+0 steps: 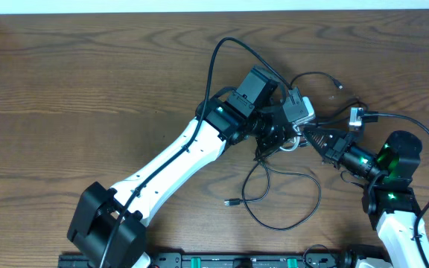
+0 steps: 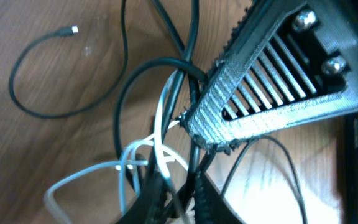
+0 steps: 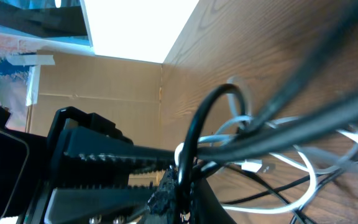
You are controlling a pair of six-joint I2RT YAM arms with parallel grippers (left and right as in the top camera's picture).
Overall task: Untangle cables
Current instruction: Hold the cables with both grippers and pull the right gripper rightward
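Note:
The cables [image 1: 283, 143] are a knot of thin black cords and a short white one between my two grippers at the table's middle right. A long black loop [image 1: 285, 195] trails toward the front and ends in a plug [image 1: 229, 202]. My left gripper [image 1: 272, 138] is shut on white and black strands of the knot; the left wrist view shows its fingers [image 2: 178, 198] pinching them. My right gripper [image 1: 309, 138] faces it from the right and is shut on a black cable [image 3: 194, 140]. The white cable [image 3: 306, 183] curls beside it.
Another thin black cord with a plug end [image 1: 339, 84] lies behind the knot. A small white and black block [image 1: 357, 117] on the right arm is its wrist camera. The left arm's own thick black wire [image 1: 218, 56] arcs over the table. A dark rail [image 1: 237, 260] runs along the front edge.

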